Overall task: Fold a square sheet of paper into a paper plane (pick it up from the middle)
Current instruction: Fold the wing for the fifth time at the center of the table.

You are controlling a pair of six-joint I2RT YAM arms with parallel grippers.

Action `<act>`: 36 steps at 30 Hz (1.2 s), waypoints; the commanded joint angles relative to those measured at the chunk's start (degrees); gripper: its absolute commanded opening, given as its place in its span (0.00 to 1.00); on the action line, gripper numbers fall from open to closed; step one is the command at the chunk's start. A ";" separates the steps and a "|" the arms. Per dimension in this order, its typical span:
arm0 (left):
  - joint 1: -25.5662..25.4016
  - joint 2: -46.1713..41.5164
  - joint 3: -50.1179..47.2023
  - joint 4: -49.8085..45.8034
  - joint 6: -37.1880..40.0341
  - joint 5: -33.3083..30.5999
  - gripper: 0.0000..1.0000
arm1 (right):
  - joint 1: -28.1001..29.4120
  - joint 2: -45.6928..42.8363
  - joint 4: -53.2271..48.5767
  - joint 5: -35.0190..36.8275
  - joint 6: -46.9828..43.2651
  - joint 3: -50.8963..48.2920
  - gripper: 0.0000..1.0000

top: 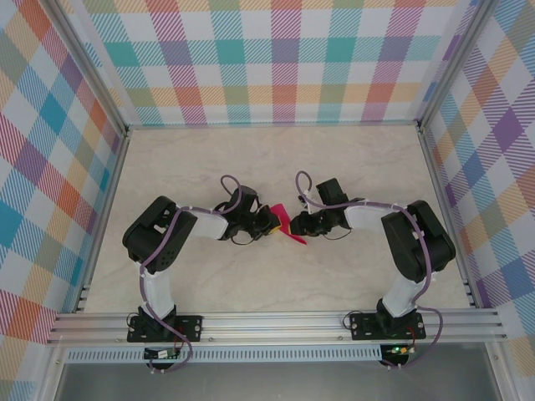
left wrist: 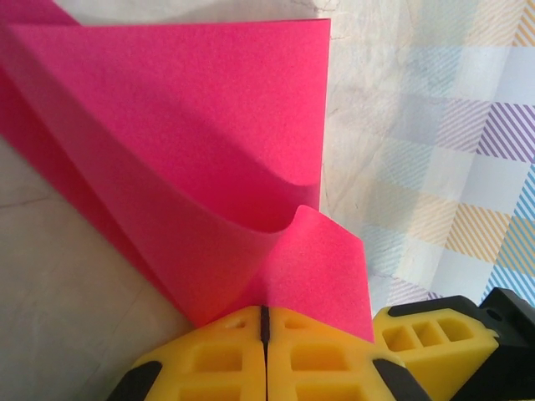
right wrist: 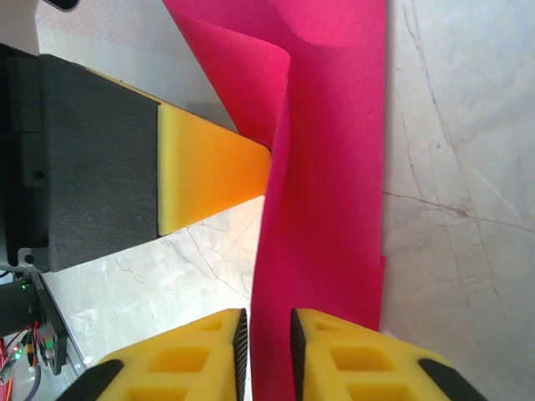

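Note:
The magenta-pink square sheet of paper (top: 285,224) is held off the marble table (top: 351,159) between both grippers at the centre, bent and curled rather than flat. My left gripper (top: 272,222) is shut on one edge; in the left wrist view the sheet (left wrist: 184,142) rises from the closed yellow jaws (left wrist: 265,313) and curls over in a loose flap. My right gripper (top: 296,225) faces it from the right. In the right wrist view the sheet (right wrist: 326,209) runs down between the fingertips (right wrist: 266,322), whose pads stand slightly apart with a thin gap on the left side.
The yellow and black finger of the left gripper (right wrist: 209,171) sits close beside the paper in the right wrist view. The right gripper's yellow finger (left wrist: 435,338) shows at the lower right of the left wrist view. Plaid walls (top: 284,58) enclose the table on three sides.

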 commanded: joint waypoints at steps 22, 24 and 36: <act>-0.30 -3.28 0.32 -0.26 1.99 1.32 0.07 | -0.47 4.98 1.79 -3.06 5.80 -1.00 0.14; -0.32 -3.49 -0.27 0.20 1.90 1.33 0.07 | -0.67 5.19 3.11 -3.59 7.08 -1.65 0.14; -1.42 -2.37 -2.41 5.02 1.73 2.47 0.07 | -3.69 6.38 7.75 -12.59 12.29 -1.79 0.13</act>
